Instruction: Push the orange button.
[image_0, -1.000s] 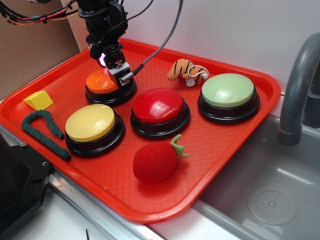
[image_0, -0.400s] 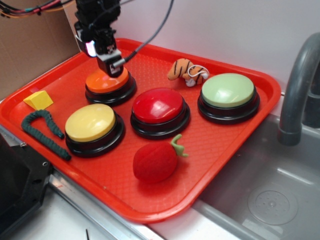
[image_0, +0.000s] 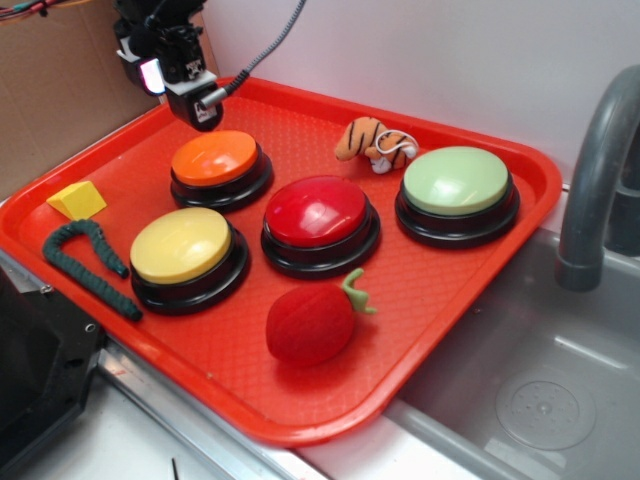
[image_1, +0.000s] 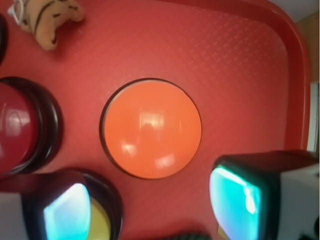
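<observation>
Since one second ago the pincer (image_0: 197, 108) has risen from the orange button (image_0: 214, 158) and moved back and to the left of it; now it hangs above the tray (image_0: 480, 290) edge, clear of the dome. In the wrist view the button (image_1: 151, 129) is fully uncovered, with the two fingers (image_1: 235, 196) at the lower corners, apart from each other, so the pincer looks open and holds nothing. The orange button stands in the tray's far left part, behind the yellow button (image_0: 182, 246) and left of the red button (image_0: 317, 212). I judge that the press is probably already made and the arm is withdrawing; whether the button really fired, the pictures do not show.
</observation>
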